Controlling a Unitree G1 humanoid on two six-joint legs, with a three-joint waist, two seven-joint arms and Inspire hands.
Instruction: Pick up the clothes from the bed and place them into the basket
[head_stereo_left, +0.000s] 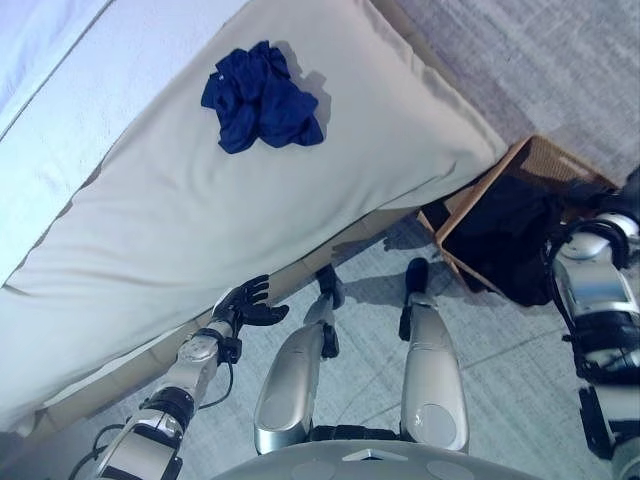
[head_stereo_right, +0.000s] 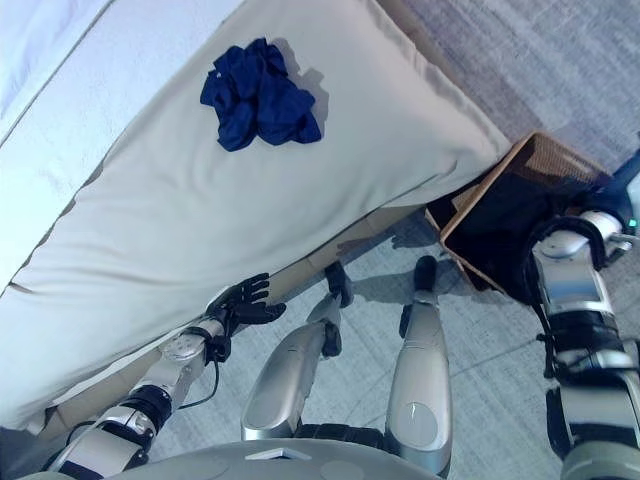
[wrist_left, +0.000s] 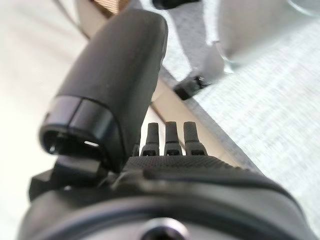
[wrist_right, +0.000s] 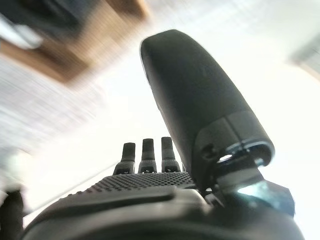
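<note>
A crumpled dark blue garment (head_stereo_left: 262, 97) lies on the beige bed cover (head_stereo_left: 200, 220), far up the bed from both hands. My left hand (head_stereo_left: 245, 303) is at the bed's near edge, fingers straight and spread, holding nothing; the left wrist view shows the same open left hand (wrist_left: 165, 170). A wicker basket (head_stereo_left: 548, 158) stands on the floor at the right, by the bed's corner, with dark clothes (head_stereo_left: 505, 240) inside. My right arm reaches over the basket's near side. In its wrist view the right hand (wrist_right: 150, 195) has straight fingers and is empty.
Grey carpet (head_stereo_left: 500, 380) covers the floor between the bed and the basket. A white sheet (head_stereo_left: 60, 90) runs along the bed's far left side. The bed's wooden frame (head_stereo_left: 300, 280) shows under the cover's edge.
</note>
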